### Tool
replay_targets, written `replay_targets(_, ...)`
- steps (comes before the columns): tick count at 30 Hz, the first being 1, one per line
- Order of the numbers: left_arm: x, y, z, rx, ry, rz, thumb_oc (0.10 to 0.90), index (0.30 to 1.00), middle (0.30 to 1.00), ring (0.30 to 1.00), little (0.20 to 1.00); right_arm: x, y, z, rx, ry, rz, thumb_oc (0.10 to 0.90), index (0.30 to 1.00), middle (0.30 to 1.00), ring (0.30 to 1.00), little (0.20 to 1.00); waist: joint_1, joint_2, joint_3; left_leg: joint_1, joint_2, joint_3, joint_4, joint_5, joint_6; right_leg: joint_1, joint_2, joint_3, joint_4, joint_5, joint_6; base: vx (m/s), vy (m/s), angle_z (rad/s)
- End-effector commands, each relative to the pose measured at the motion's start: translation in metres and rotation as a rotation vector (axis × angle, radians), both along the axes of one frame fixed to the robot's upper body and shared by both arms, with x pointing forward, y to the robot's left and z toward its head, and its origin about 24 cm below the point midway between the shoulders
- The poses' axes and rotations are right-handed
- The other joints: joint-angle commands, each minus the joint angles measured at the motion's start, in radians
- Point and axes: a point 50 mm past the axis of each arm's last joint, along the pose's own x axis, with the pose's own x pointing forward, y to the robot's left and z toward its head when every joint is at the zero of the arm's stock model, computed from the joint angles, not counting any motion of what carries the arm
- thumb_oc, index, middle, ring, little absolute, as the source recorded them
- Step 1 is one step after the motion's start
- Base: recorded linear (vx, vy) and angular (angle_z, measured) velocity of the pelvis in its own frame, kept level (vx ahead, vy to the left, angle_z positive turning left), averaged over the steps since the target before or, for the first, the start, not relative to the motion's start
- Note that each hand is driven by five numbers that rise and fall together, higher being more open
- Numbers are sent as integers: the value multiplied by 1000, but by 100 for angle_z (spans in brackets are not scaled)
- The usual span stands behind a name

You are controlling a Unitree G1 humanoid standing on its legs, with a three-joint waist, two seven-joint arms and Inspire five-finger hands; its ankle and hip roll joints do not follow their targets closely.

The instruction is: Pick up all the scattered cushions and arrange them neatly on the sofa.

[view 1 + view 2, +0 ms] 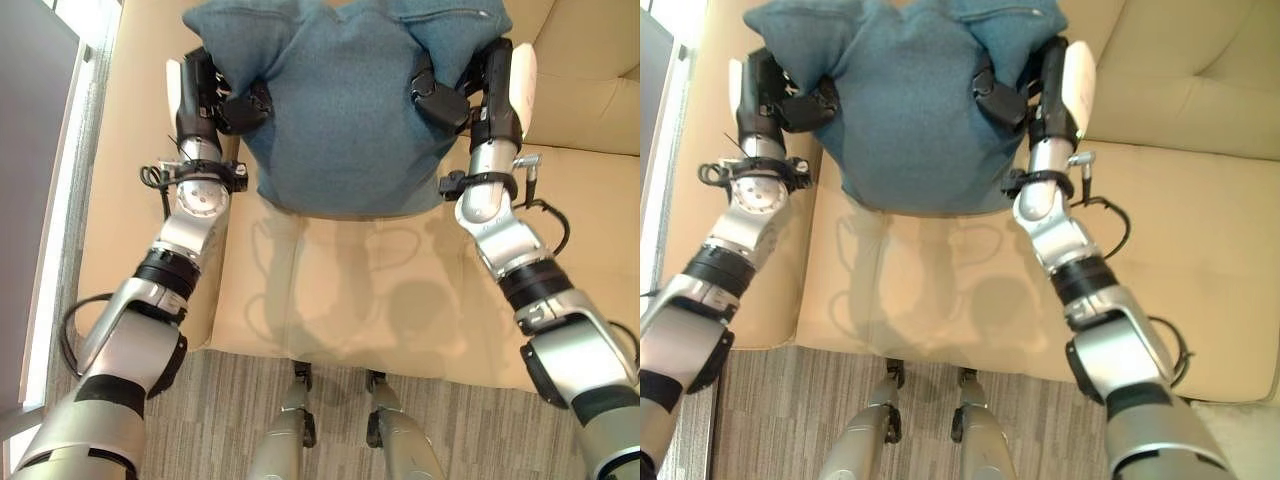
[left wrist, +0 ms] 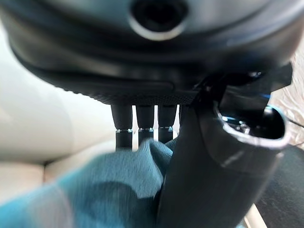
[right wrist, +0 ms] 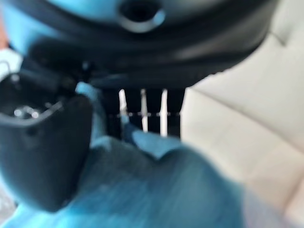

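Cushion (image 1: 345, 110) pinched by left hand (image 1: 235, 105), right hand (image 1: 445, 100)

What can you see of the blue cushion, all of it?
The blue cushion is a soft teal pillow of woven-looking fabric, plump and creased, bunched where it is gripped. It hangs between both hands above the beige sofa seat, casting a shadow on it. The left hand pinches its left edge and the right hand its right edge, thumbs pressed into the cloth. Its top edge is cut off by the head views.
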Motion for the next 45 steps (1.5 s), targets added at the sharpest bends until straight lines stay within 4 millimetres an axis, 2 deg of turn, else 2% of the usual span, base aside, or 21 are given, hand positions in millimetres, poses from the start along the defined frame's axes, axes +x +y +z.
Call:
replay_targets(1,-15,41,67,53,-193,161,800,900,900,900,900,-20,-30,82,36,-267,-113,800,900,900,900,900,5,-23,-68,14,-30,-36,-19,-95,-72,-6,2,44,1,-88,88,36,-22,-5)
replay_targets(4,-20,63,77,-37,-207,235,800,900,900,900,900,-21,-59,89,71,-225,-229,800,900,900,900,900,9,-28,-70,33,-30,-37,-19,-100,-76,20,4,39,-8,-91,86,16,-11,36)
replay_targets(12,-27,88,75,-84,-191,293,800,900,900,900,900,-25,-90,83,107,-146,-301,800,900,900,900,900,11,-36,-80,59,-30,-38,-19,-101,-76,61,5,34,-24,-88,84,11,-1,0)
replay_targets(19,-32,78,46,-72,-199,205,800,900,900,900,900,-29,-93,55,94,-127,-249,800,900,900,900,900,11,-40,-84,80,-31,-31,-19,-111,-71,84,5,33,-24,-98,81,4,3,17)
replay_targets(23,-48,68,-1,-65,-174,117,800,900,900,900,900,-46,-99,12,88,-98,-192,800,900,900,900,900,9,-45,-95,110,-28,-21,-19,-123,-67,116,2,35,-23,-112,78,24,11,-7)
replay_targets(24,-59,66,-27,-33,-139,91,800,900,900,900,900,-56,-103,-14,99,-72,-166,800,900,900,900,900,6,-47,-97,125,-27,-16,-19,-130,-63,131,0,33,-24,-117,77,41,11,-7)
replay_targets(25,-61,65,-30,-29,-129,90,800,900,900,900,900,-58,-104,-18,100,-61,-168,800,900,900,900,900,8,-50,-104,128,-27,-16,-19,-132,-63,135,0,33,-26,-117,77,37,15,-13)
replay_targets(26,-72,62,-63,-32,-63,68,800,900,900,900,900,-71,-106,-49,123,-17,-147,800,900,900,900,900,4,-53,-104,143,-26,-14,-19,-138,-60,151,-1,34,-28,-121,78,15,8,-12)
replay_targets(27,-73,61,-65,-30,-57,67,800,900,900,900,900,-72,-107,-51,123,-10,-148,800,900,900,900,900,6,-55,-108,145,-26,-14,-19,-139,-59,154,-1,34,-29,-121,78,17,13,-5)
replay_targets(29,-87,60,-99,-22,34,50,800,900,900,900,900,-86,-110,-79,112,61,-143,800,900,900,900,900,3,-60,-114,164,-25,-8,-19,-147,-56,175,-2,30,-35,-123,79,9,2,2)
replay_targets(30,-103,61,-136,-41,144,52,800,900,900,900,900,-99,-112,-110,113,163,-127,800,900,900,900,900,3,-68,-122,184,-24,-5,-19,-154,-53,197,-2,29,-40,-125,81,16,-3,-9)
replay_targets(31,-104,60,-137,-41,150,51,800,900,900,900,900,-101,-113,-111,111,169,-128,800,900,900,900,900,4,-67,-124,187,-24,-5,-19,-155,-54,200,-2,29,-40,-126,81,-4,-4,-17)
replay_targets(32,-121,65,-176,-43,289,77,800,900,900,900,900,-114,-117,-144,117,308,-109,800,900,900,900,900,2,-74,-127,207,-23,-3,-19,-160,-49,220,-3,29,-41,-130,83,-6,-1,-16)
replay_targets(34,-122,65,-177,-42,293,76,800,900,900,900,900,-115,-117,-145,117,312,-109,800,900,900,900,900,3,-75,-129,211,-24,-2,-19,-161,-49,224,-3,30,-41,-131,83,2,-11,-14)
replay_targets(36,-166,66,-256,-135,608,105,800,900,900,900,900,-143,-122,-211,160,566,-133,800,900,900,900,900,3,-82,-147,253,-19,2,-19,-167,-40,266,-4,24,-36,-141,84,-6,-29,-4)
replay_targets(38,-191,64,-293,-132,784,108,800,900,900,900,900,-156,-122,-242,218,673,-150,800,900,900,900,900,2,-80,-157,280,-19,7,-19,-169,-34,290,-4,25,-27,-147,83,-5,-1,-2)
replay_targets(39,-203,62,-310,-161,865,113,800,900,900,900,900,-162,-122,-255,244,715,-164,800,900,900,900,900,2,-79,-162,292,-18,8,-19,-171,-31,297,-4,26,-21,-152,83,-4,-1,-4)
replay_targets(40,-203,62,-310,-161,866,113,800,900,900,900,900,-163,-122,-255,244,715,-164,800,900,900,900,900,2,-79,-161,294,-18,9,-19,-172,-31,299,-4,26,-21,-152,83,0,0,0)
replay_targets(41,-226,60,-335,-175,1001,128,800,900,900,900,900,-174,-119,-278,273,806,-186,800,900,900,900,900,1,-74,-171,320,-16,10,-19,-173,-29,319,-3,27,-7,-161,80,0,0,0)
replay_targets(43,-235,59,-345,-175,1060,129,800,900,900,900,900,-180,-117,-288,272,849,-188,800,900,900,900,900,1,-73,-174,332,-13,12,-19,-173,-29,329,-2,27,2,-168,79,-10,-22,1)
replay_targets(45,-261,56,-368,-136,1210,133,800,900,900,900,900,-196,-112,-317,286,985,-204,800,900,900,900,900,2,-73,-182,365,-6,14,-19,-172,-31,359,5,33,17,-182,69,-24,-58,0)
